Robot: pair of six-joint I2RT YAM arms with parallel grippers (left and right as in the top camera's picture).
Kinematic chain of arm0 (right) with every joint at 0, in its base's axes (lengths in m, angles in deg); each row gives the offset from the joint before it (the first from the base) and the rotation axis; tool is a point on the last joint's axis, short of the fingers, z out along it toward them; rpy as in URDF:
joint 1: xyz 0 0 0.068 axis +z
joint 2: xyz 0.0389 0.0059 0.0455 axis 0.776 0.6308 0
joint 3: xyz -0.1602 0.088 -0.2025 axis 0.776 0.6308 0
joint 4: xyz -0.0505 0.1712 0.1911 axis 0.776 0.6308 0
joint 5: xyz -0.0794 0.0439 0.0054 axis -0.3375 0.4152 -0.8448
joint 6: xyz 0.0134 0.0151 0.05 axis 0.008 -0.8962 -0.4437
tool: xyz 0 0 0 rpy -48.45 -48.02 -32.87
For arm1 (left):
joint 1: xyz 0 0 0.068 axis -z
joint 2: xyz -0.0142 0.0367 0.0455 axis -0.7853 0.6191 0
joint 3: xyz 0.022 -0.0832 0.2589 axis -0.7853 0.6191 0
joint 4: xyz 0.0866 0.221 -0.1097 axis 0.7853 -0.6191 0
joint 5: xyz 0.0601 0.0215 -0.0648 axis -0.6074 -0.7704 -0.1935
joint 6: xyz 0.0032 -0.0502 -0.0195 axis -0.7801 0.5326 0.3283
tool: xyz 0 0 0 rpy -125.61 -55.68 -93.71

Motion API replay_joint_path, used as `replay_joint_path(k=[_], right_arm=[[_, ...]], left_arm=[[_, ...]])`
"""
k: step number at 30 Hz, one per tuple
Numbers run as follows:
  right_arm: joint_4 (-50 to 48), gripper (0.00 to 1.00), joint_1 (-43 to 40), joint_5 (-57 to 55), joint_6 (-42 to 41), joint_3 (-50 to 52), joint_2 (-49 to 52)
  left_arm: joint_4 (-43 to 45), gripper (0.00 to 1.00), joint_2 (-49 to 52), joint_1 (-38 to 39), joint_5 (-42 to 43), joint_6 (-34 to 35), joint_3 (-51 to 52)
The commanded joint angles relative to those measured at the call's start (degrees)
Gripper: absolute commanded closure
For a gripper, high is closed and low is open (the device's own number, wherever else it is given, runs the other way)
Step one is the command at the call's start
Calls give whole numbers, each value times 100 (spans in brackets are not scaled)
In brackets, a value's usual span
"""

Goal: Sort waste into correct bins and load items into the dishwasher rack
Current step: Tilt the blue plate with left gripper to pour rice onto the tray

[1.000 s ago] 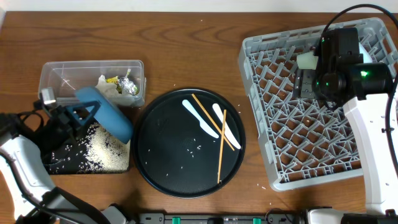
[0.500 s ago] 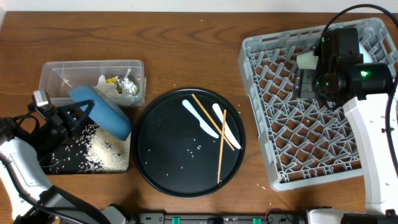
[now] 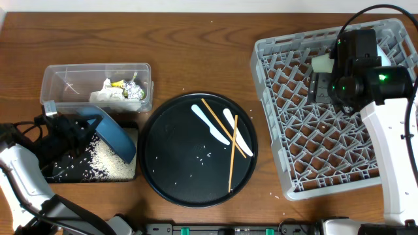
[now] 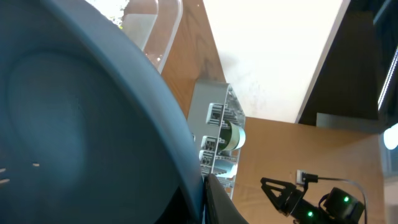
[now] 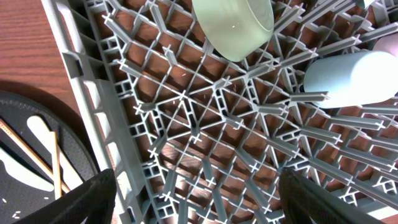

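The left hand (image 3: 77,125) is clamped on the plate (image 3: 112,134), which tilts over the black tray (image 3: 65,175) strewn with rice (image 3: 108,163). The right hand (image 5: 196,183) hangs over the rack (image 3: 326,156), fingers apart and holding nothing.

Large round black tray (image 3: 171,164) mid-way along a brown wooden table (image 3: 196,52).
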Motion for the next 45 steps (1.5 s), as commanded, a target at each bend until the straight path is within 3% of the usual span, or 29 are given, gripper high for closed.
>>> replay_joint_path(k=[1, 4, 6, 10, 13, 14, 15, 19, 21, 22, 24, 26, 28, 30, 32, 34, 36, 37, 38, 39, 41, 43, 44, 45], right_arm=[[26, 21, -39, -35, -83, 4, -57], [72, 21, -39, -39, -81, 4, -59], [105, 21, -39, -50, -79, 4, -59], [87, 21, -39, -61, -81, 4, -57], [63, 21, -39, -59, -81, 4, -57], [59, 21, -39, -59, -81, 4, -57], [61, 21, -39, -59, -81, 4, -57], [81, 21, -39, -61, -81, 4, -57], [44, 21, -39, -59, -81, 4, -57], [20, 21, -39, -59, -81, 4, -57], [-17, 21, -39, -59, -81, 4, -57], [-17, 21, -39, -59, -81, 4, -57], [2, 21, -39, -59, -81, 4, -57], [0, 21, -39, -61, -66, 4, -57], [0, 21, -39, -61, -57, 4, -57], [9, 21, -39, -59, -39, 4, -57], [20, 21, -39, -59, -15, 4, -57], [20, 21, -39, -61, -15, 4, -57], [17, 21, -39, -61, -13, 4, -57], [20, 21, -39, -61, -13, 4, -57], [28, 21, -39, -59, -13, 4, -57], [46, 21, -39, -61, -15, 4, -57], [48, 21, -39, -61, -15, 4, -57], [46, 21, -39, -61, -13, 4, -57]], left_arm=[[-59, 94, -9, -13, 1401, -726, 0], [-280, 94, -85, -42, 1685, -1552, -48], [-273, 94, -109, -57, 1670, -1670, -48], [-229, 94, -103, -94, 1228, -1611, -48], [-254, 94, -103, -155, 577, -647, -48], [-391, 94, -114, -168, 1034, -715, -48], [-566, 94, -142, -168, 1718, -1272, -48], [-417, 94, -361, -168, 1252, -1974, -136], [-155, 94, -337, -168, 420, -1246, -136], [-170, 94, -321, -168, 439, -920, -136], [-404, 94, -341, -114, 1554, -1628, -129], [-459, 94, -439, -83, 1550, -2074, -162], [-223, 94, -450, -83, 944, -1818, -162], [-188, 94, -382, -81, 717, -979, -160], [-476, 95, -391, -46, 1687, -1755, -153], [-361, 94, -474, -33, 1486, -1985, -203], [-94, 94, -479, -50, 789, -1504, -203], [-52, 94, -439, -48, 496, -876, -203], [-170, 94, -420, -26, 892, -745, -192], [-393, 94, -433, 31, 1690, -1493, -184], [-404, 94, -496, 85, 1499, -1818, -236], [-87, 94, -492, 72, 608, -1233, -238], [-114, 94, -457, 72, 306, -396, -238], [-267, 94, -450, 74, 745, -398, -236]])
